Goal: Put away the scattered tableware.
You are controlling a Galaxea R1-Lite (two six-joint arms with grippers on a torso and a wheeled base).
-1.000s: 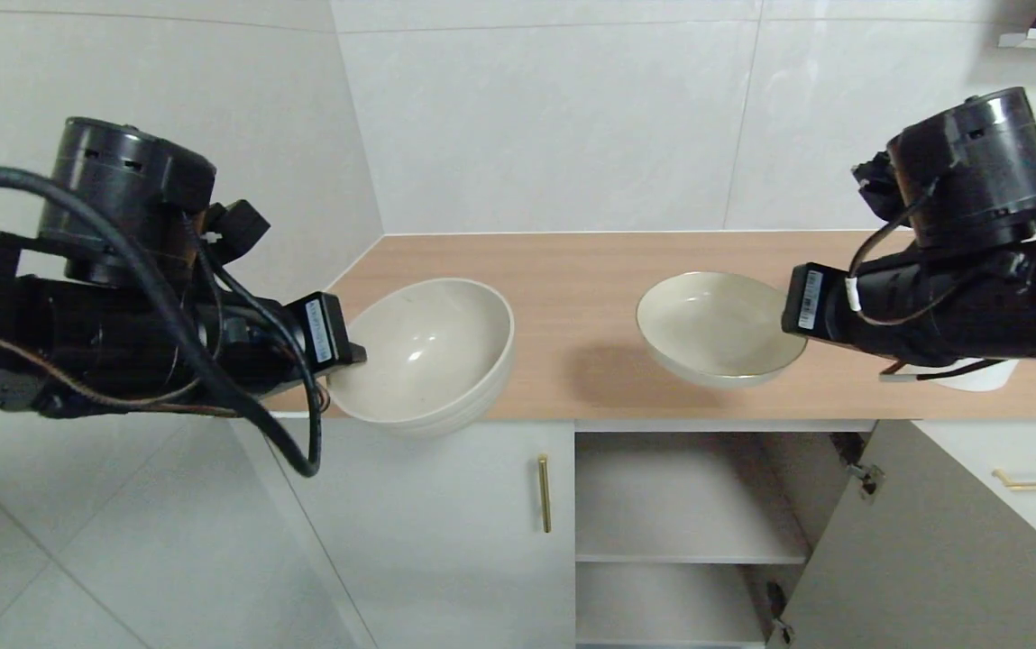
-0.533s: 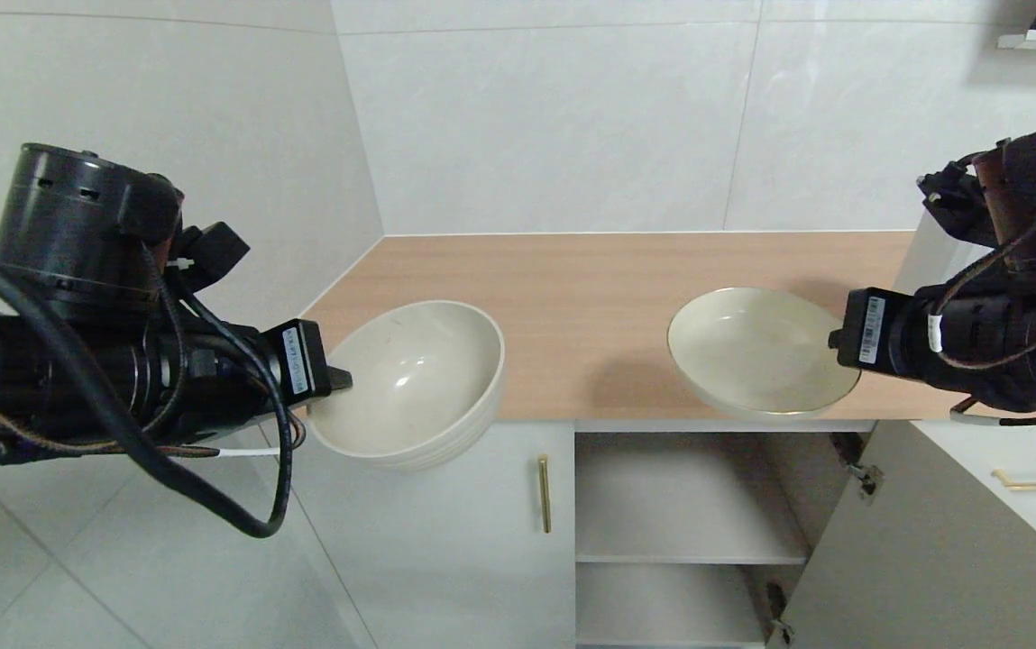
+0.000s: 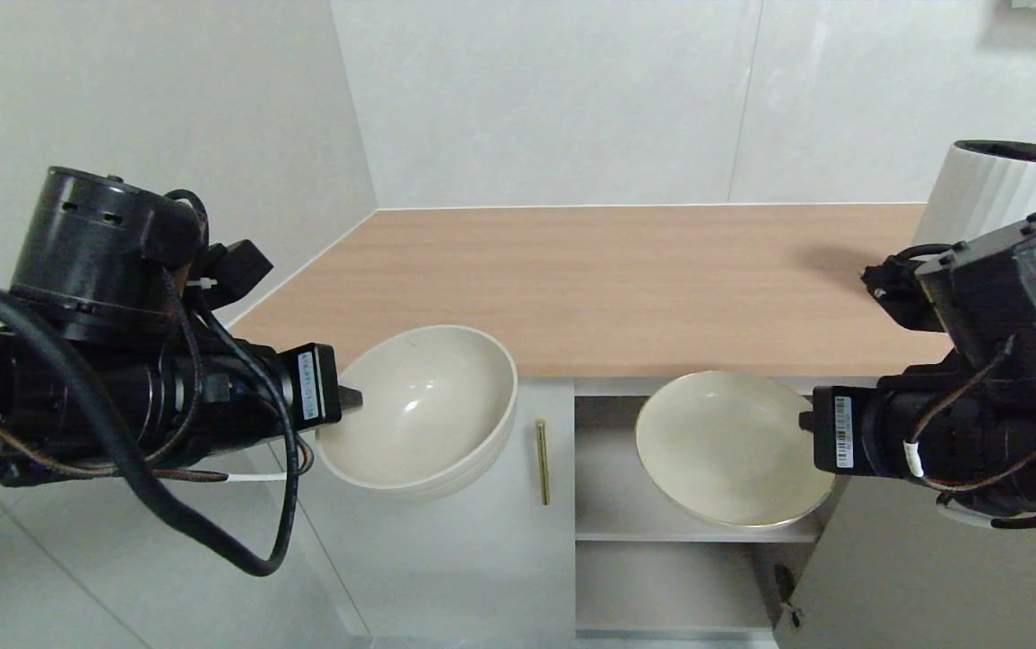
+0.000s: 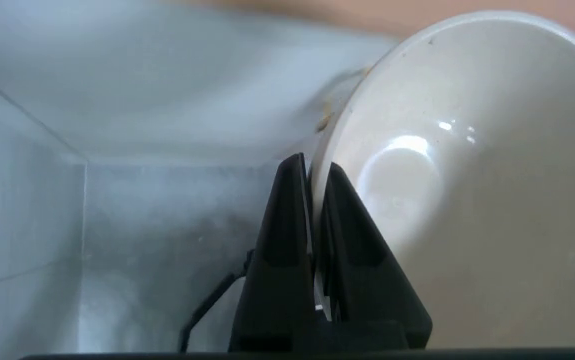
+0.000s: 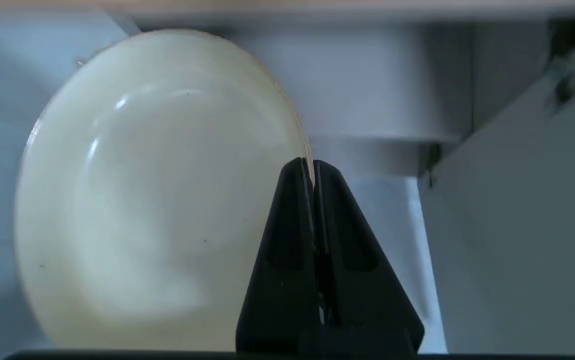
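A deep cream bowl hangs in the air just off the counter's front edge, in front of the closed cabinet door. My left gripper is shut on its near rim; the left wrist view has the gripper pinching the bowl's edge. A shallow cream bowl with a thin gold rim is held tilted before the open cabinet's upper shelf. My right gripper is shut on its right rim, and the right wrist view shows the gripper clamping that bowl.
The wooden countertop runs along tiled walls, with a white ribbed container at its right end. Below, the cabinet stands open with two shelves, its door swung out to the right. A gold handle marks the closed door.
The head camera has shifted. Both arms have pulled back and down, carrying the bowls off the counter; the shallow bowl now hangs in front of the open cabinet.
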